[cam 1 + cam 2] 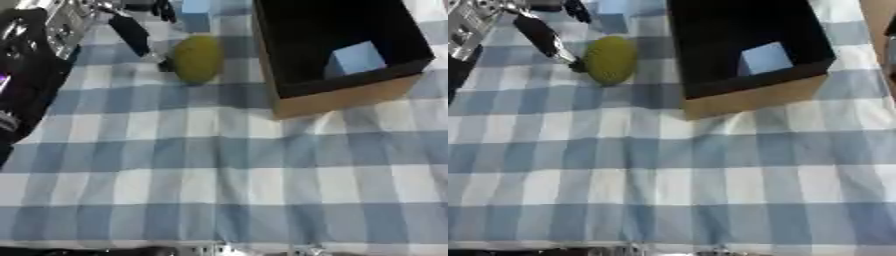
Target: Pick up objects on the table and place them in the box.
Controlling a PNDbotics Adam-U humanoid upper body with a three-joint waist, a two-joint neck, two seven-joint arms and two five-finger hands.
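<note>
Yellow-green fruit (198, 58) – long axis toward far edge; left hand (131, 30) fingers extended, touching it.

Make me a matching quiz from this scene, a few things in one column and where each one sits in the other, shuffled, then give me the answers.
Things:
1. yellow-green fruit
2. pale blue block
3. blue block
4. left hand

Places:
A. inside the cardboard box
B. at the far edge of the checked cloth, beyond the fruit
C. on the cloth just left of the box
D. reaching in from the upper left, fingertip at the fruit's side

Pairs: 1-C, 2-A, 3-B, 4-D
</note>
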